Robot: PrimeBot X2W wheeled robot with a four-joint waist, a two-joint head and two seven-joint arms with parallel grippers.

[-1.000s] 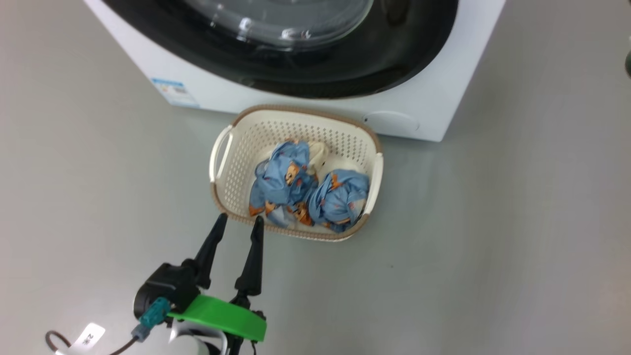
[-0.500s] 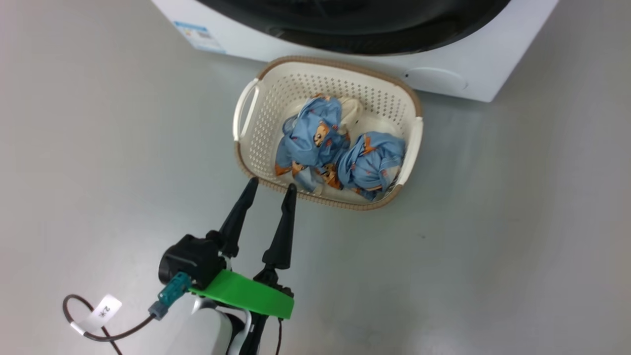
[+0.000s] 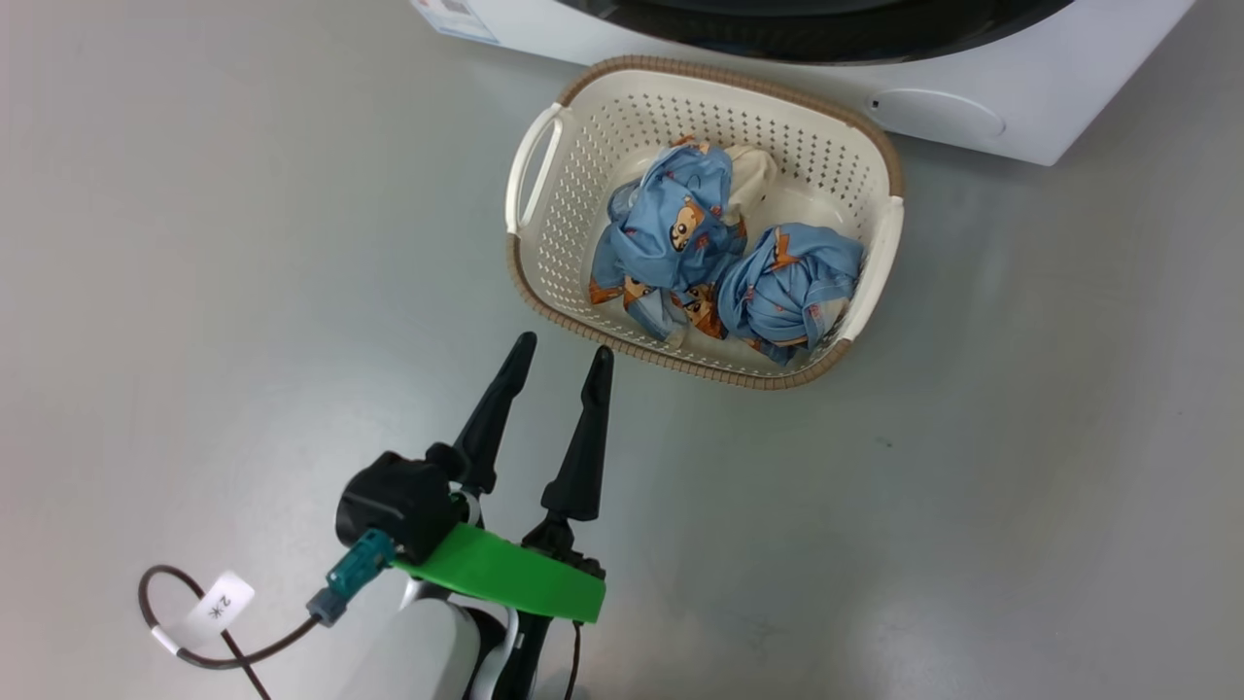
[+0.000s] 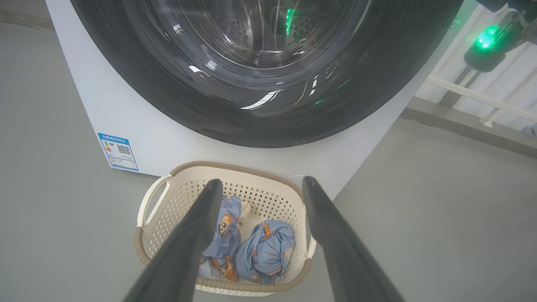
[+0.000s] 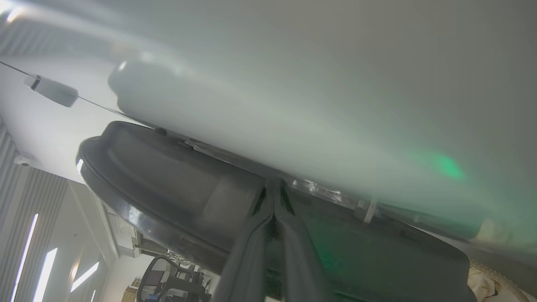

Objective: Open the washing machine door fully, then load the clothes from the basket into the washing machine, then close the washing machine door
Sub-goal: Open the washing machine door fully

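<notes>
In the head view, your left fingers [image 3: 496,408] stand spread wide and empty, their tips just short of the near rim of the basket [image 3: 573,209]. The clothes [image 3: 680,228], two blue bundles, lie inside it beyond the tips.

In the left wrist view, the basket sits past and between the spread fingers. Above it, the washing machine door [image 4: 260,121] lies flat against the white washing machine [image 4: 126,117].

In the right wrist view, your right fingers [image 5: 251,251] are pressed together and hold nothing, their tips at the door's dark rim.

Head view lower, nearer the basket [image 3: 573,204]
</notes>
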